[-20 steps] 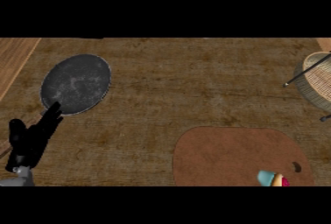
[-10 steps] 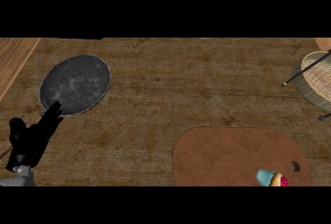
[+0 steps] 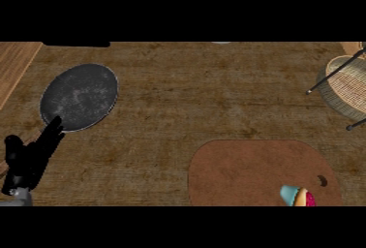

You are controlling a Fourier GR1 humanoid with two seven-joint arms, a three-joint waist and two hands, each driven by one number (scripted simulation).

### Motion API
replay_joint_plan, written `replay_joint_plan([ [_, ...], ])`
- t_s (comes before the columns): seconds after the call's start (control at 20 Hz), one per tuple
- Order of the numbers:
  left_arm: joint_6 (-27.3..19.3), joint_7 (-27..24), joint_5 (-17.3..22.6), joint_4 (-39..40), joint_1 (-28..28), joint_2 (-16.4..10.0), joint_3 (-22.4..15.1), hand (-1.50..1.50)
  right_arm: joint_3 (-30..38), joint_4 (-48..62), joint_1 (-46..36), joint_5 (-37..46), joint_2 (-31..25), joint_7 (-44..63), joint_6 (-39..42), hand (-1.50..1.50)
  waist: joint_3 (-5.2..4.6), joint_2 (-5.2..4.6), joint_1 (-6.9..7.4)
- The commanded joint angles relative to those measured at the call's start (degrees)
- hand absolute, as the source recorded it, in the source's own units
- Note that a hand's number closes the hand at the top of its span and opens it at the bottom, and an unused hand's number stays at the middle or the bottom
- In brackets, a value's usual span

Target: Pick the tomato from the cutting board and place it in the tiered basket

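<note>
The left hand point(image 3: 28, 162) rested, fingers straight and apart, by the dark plate point(image 3: 79, 97). The tomato point(image 3: 310, 200), seemingly the half-cropped red shape, lay at the near edge of the cutting board point(image 3: 250, 169). A poorly seen reach could roll it off.

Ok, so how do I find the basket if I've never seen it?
Start at the reddish cutting board near the bottom right of the brown counter. Look up past it to the right edge: the basket is there, half cut off. It alone is pale woven wicker with thin dark rods.
</note>
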State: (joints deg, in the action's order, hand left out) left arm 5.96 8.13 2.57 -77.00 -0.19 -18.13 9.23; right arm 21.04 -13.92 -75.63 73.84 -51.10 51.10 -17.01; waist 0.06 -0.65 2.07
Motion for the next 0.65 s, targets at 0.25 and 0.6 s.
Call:
replay_joint_plan([
  [0.25, -0.3, 0.7, 0.5, -1.5, 4.0, -0.2, 1.5, 0.0, 10.5, -10.6, 2.5, -12.0, -0.7, -1.4, -10.0, -1.5, -0.02, 2.05, -4.17],
  [0.6, -1.2, -1.0, 1.1, -0.1, 6.8, 0.0, 3.8, 0.0, 15.2, -23.7, 14.2, -22.3, 6.2, -10.3, -10.1, -1.5, -0.02, 2.93, -7.39],
])
